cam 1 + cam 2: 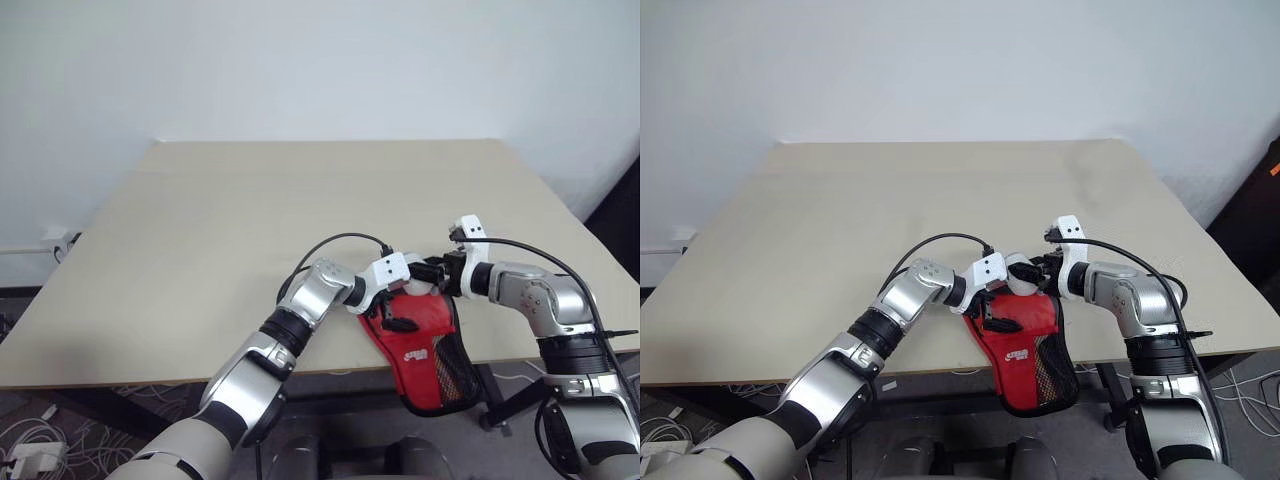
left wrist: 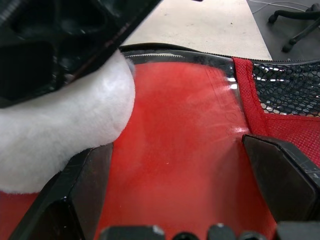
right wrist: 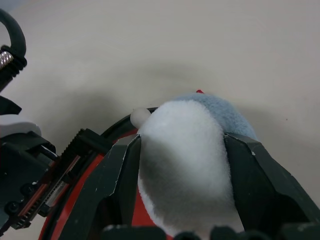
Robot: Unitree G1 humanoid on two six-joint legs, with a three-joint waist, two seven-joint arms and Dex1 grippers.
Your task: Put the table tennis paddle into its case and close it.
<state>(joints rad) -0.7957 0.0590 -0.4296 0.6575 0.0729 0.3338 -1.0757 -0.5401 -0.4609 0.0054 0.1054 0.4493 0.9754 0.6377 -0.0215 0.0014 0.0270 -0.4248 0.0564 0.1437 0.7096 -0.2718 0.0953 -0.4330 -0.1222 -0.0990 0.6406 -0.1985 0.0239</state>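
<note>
The case [image 1: 425, 350], red with a clear panel and a black mesh end [image 1: 455, 375], lies at the table's front edge with the mesh end hanging past it. My left gripper [image 2: 175, 150] stands open just above the clear panel [image 2: 180, 125], one finger on each side. Red shows behind that panel, but I cannot tell whether it is the paddle. My right gripper [image 3: 182, 145] comes in from the right and is part open around a white fluffy pompom [image 3: 185, 170] with a grey-blue top at the case's upper rim. The pompom [image 2: 65, 130] touches my left gripper's finger.
The beige table [image 1: 250, 220] stretches bare behind and to the left of the case. Cables [image 1: 30, 450] lie on the floor at the left. A chair base [image 2: 295, 20] stands on the floor beyond the table's edge.
</note>
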